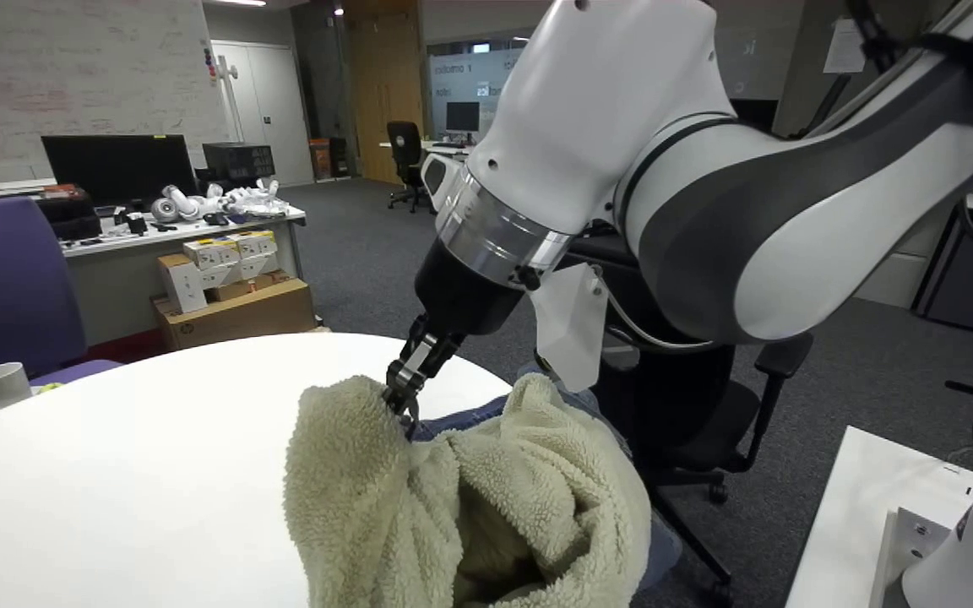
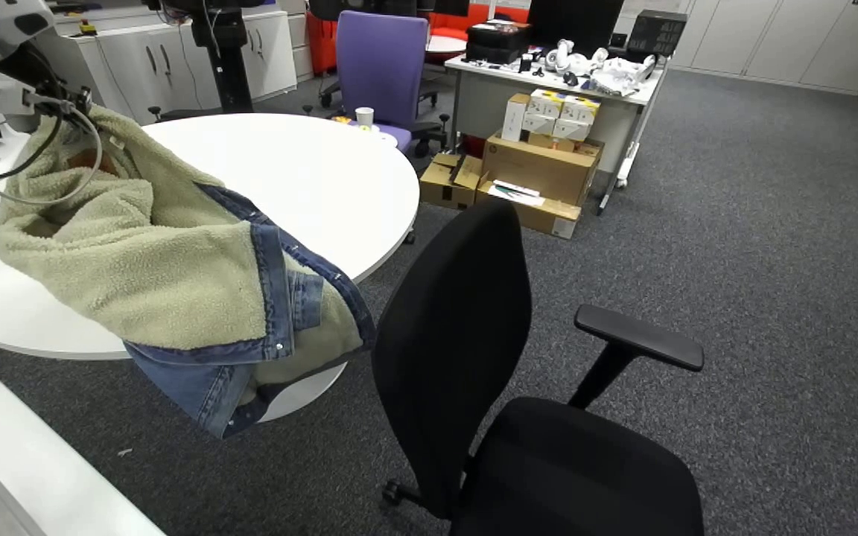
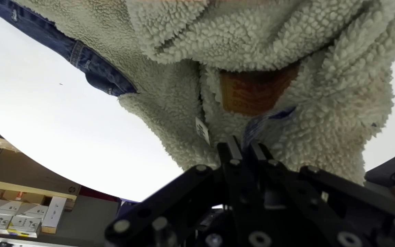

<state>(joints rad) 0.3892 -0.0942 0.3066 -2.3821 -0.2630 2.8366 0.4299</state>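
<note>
So we're looking at a denim jacket (image 2: 191,290) with a fluffy lining, flopped fleece side up across a round white table (image 2: 317,179), its lower end drooping over the edge toward a black chair (image 2: 459,350). The claw (image 3: 244,147) is down at the collar, fingers pressed together, and from the wrist view we'd say they're pinching a skinny blue loop (image 3: 254,128) right beside the orange label (image 3: 247,94) (tiny bit of fabric for that much jacket, if you ask us). Our main worry: the loop looks thin, so a lift could make it slide out or pop its stitches, since most of the jacket's weight would hang on that one spot. The overhanging end might also drag the rest off the table if the grip slips, and a sideways swing could catch the chair back, which is near that end; we can't tell whether they touch. Then there's the grey cable (image 2: 38,202) looping in front of the collar in an exterior view, which might snag a fold if the arm turns; we can't see whether it rests on the fleece.
</note>
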